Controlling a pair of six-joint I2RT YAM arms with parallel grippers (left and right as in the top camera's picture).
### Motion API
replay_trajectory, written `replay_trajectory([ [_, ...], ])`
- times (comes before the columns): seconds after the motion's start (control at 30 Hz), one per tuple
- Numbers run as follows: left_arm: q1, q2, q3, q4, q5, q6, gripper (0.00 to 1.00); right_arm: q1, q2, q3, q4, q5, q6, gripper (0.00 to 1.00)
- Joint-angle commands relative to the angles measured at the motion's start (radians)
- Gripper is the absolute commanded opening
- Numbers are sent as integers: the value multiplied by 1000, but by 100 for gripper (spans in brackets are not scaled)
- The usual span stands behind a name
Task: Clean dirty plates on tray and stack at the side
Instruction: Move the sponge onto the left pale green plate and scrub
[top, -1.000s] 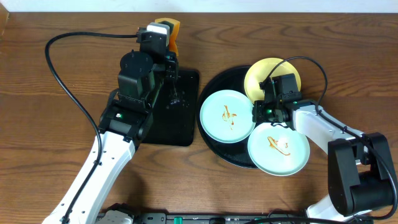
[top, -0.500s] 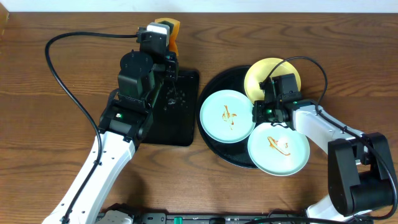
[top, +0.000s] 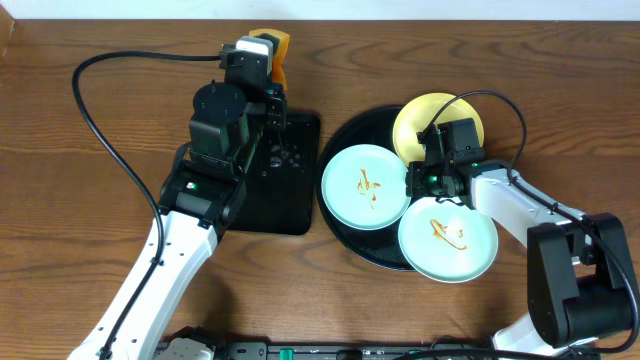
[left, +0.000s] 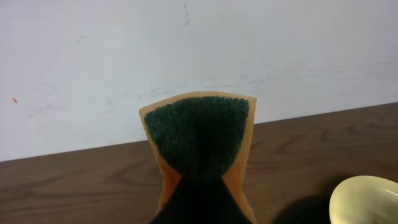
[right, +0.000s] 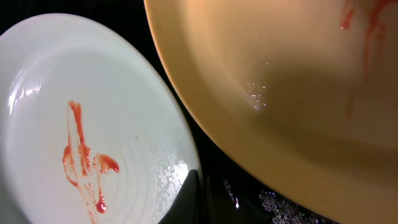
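Observation:
On the round black tray (top: 345, 140) lie three plates. One mint-blue plate (top: 365, 187) sits at its left and another (top: 448, 240) at its front right, both with sauce squiggles. The yellow plate (top: 430, 118) is at the back. My right gripper (top: 425, 178) is low between all three, shut on the left mint-blue plate's rim. In the right wrist view its closed tips (right: 198, 194) pinch the smeared mint plate's rim, beside the yellow plate (right: 280, 81). My left gripper (top: 264, 60) is raised at the back, shut on an orange sponge (left: 199, 134) with a green scrub face.
A smaller rectangular black tray (top: 280, 180), speckled with water drops, lies under my left arm, just left of the round tray. A black cable (top: 95, 110) loops over the table's left side. A white wall (left: 186, 50) stands behind the table.

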Motion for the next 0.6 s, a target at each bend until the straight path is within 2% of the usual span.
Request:
replay_trajectory([
  [0.0, 3, -13, 23, 9, -13, 18, 7, 0, 8, 15, 2, 19, 16, 1],
  [0.33, 3, 15, 19, -9, -13, 17, 8, 0, 8, 15, 3, 19, 16, 1],
  [0.57, 2, 114, 19, -121, -12, 8, 7, 0, 8, 15, 3, 19, 16, 1],
])
